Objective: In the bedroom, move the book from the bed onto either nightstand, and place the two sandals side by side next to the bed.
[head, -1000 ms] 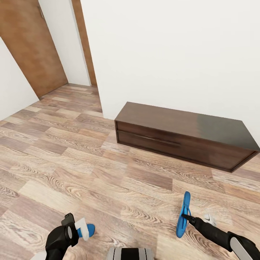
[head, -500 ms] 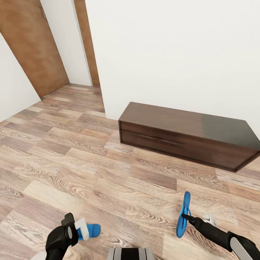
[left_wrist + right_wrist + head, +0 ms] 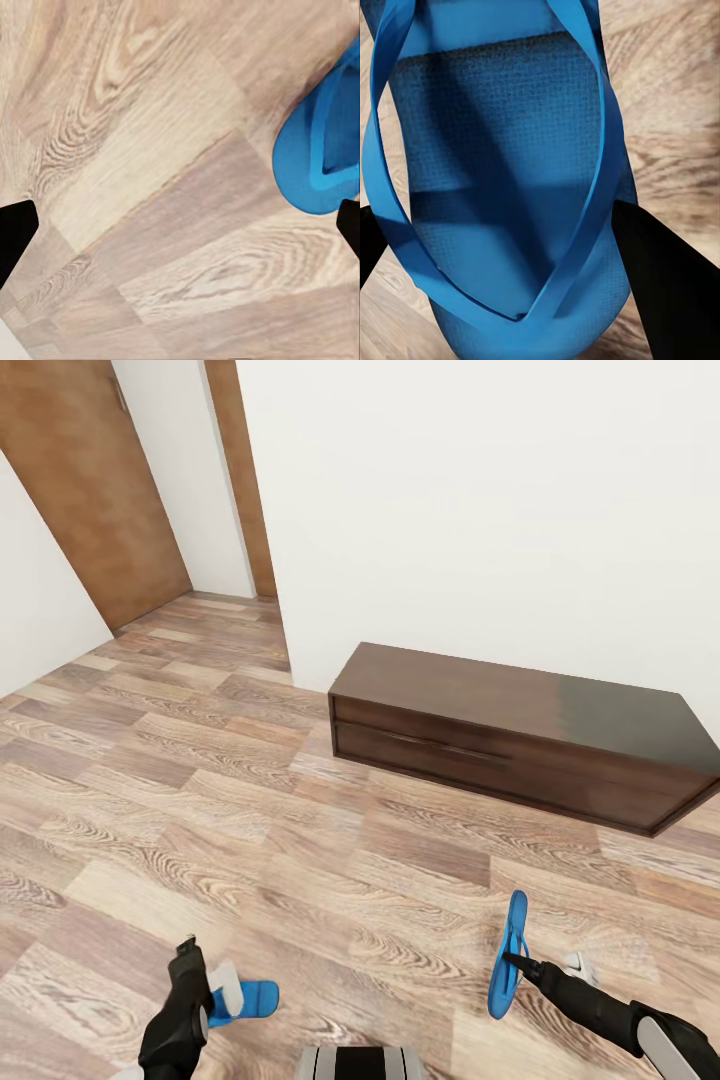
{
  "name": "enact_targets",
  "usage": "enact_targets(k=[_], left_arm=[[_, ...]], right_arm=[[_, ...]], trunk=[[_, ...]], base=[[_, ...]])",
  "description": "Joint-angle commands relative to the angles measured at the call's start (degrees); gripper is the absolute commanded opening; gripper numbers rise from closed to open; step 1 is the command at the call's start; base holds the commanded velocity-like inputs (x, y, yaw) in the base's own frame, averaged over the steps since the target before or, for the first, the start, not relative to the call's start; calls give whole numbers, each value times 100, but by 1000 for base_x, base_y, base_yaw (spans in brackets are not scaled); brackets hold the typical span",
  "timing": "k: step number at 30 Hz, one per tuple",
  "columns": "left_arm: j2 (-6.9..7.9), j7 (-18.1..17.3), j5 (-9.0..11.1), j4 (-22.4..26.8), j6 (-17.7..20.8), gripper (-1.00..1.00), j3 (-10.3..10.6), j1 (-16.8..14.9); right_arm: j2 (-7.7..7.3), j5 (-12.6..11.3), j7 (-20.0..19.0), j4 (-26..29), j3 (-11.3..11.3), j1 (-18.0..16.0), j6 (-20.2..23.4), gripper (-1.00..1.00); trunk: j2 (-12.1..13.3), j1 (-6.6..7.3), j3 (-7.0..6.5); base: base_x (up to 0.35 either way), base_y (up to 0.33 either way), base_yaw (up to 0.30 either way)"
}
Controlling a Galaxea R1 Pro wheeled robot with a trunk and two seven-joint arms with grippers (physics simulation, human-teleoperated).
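We see one blue sandal (image 3: 509, 954) held up on edge off the floor at the near right, its length running away from us; the right gripper (image 3: 512, 961) grips it, the dark fingers (image 3: 660, 292) clamped on either side of it. In the right wrist view this sandal (image 3: 502, 187) shows its textured footbed and its blue straps close up, with wood planks behind it.

The second sandal (image 3: 245, 1000) lies flat on the floor (image 3: 300, 840) at the near left, well apart from the first. The left gripper (image 3: 195, 985) hangs just left of it, partly in front of it. In the left wrist view we see the rounded end of that sandal (image 3: 322, 150) near one dark fingertip (image 3: 349, 225), while the other fingertip (image 3: 15, 232) sits far across the picture, so the fingers stand wide apart with only bare planks between them; they hold nothing.

Farther off, to the right of the middle, a long low dark brown cabinet (image 3: 520, 735) with two drawer fronts stands against a white wall (image 3: 480, 510). The wall ends in a corner at its left, and beyond that corner a short passage leads back to a brown door (image 3: 95, 490) at the far left. Light wood planks cover all the floor between us and the cabinet
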State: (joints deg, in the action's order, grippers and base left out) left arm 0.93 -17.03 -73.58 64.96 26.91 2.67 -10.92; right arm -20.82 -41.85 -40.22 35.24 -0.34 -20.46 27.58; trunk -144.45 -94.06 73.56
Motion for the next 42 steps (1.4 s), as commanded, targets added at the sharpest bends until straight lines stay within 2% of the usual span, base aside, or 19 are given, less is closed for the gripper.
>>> enact_targets(k=[1, 3, 4, 5, 9, 10, 14, 19, 25, 32, 42], left_arm=[[7, -160, -63, 14, 21, 100, 20, -5], [18, -799, -67, 63, -35, 100, 33, -60], [37, -1158, -70, 83, -84, 100, 37, -207], [58, -1647, -71, 66, -168, 100, 34, -659], [63, -2029, -59, -76, -197, 100, 32, -1194], [44, -2014, -65, -691, -196, 100, 31, -1505], [24, -1651, -50, -937, -199, 100, 37, -1550], [-65, -1253, -48, -1607, -203, 100, 62, -1561], [-110, -1078, -60, -2151, -263, 100, 60, -1562], [-92, -1030, -75, -2327, -664, 100, 69, -1550], [-92, -1029, -72, -2347, -721, 100, 67, -1551]], right_arm=[[-1, -42, -4, 1, -5, -2, 46, -100], [-1, -38, -4, 0, -8, -2, 46, -100], [-1, -37, -4, 0, -9, -2, 46, -100], [-1, -34, -4, 0, -9, -2, 46, -100], [-1, -34, -4, 0, -7, -2, 46, -100], [0, -33, -4, 0, -9, -2, 46, -100], [5, -33, -4, 0, -9, -2, 46, -100], [5, -33, -4, 0, -9, -2, 46, -100], [7, -33, -4, 0, -9, -2, 46, -100], [8, -33, -4, 0, -9, -2, 40, -100], [8, -33, -4, 0, -8, -2, 37, -100]], trunk=[[-2, 1, 4], [-2, 1, 4], [-2, 1, 4], [-2, 1, 4], [-2, 1, 4], [-2, 1, 4], [-2, 1, 4], [-2, 1, 4], [-2, 1, 4], [-2, 1, 4], [-2, 1, 4]], base=[[0, 0, 0], [0, 0, 0], [0, 0, 0], [0, 0, 0], [0, 0, 0], [0, 0, 0], [0, 0, 0], [0, 0, 0], [0, 0, 0], [0, 0, 0], [0, 0, 0]])
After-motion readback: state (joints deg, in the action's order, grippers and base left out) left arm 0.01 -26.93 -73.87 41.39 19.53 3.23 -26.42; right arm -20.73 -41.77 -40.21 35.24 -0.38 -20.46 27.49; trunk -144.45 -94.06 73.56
